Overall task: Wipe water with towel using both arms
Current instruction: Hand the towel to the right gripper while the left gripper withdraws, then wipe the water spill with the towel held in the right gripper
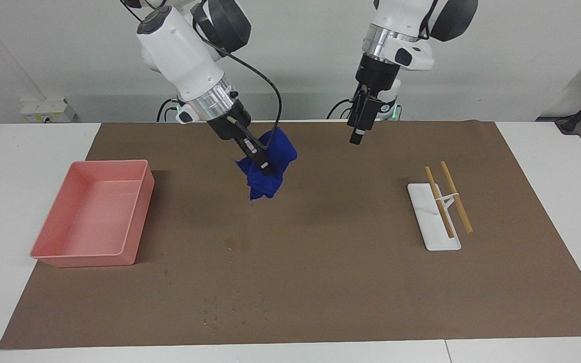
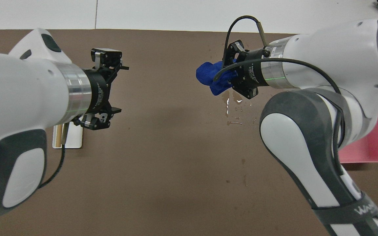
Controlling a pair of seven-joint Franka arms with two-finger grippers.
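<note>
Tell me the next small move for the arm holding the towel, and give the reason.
Probably lower the right pincer toward the water. It is shut on the blue towel, which hangs in the air above the brown mat, nearer the robots than the blotch and not touching it. The left pincer is open, empty and up over the mat, so the right arm alone carries the cloth.

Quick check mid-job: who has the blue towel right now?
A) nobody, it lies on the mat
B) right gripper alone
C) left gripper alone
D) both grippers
B: the right gripper is shut on the towel in the air, while the left gripper hangs open and empty.
</note>
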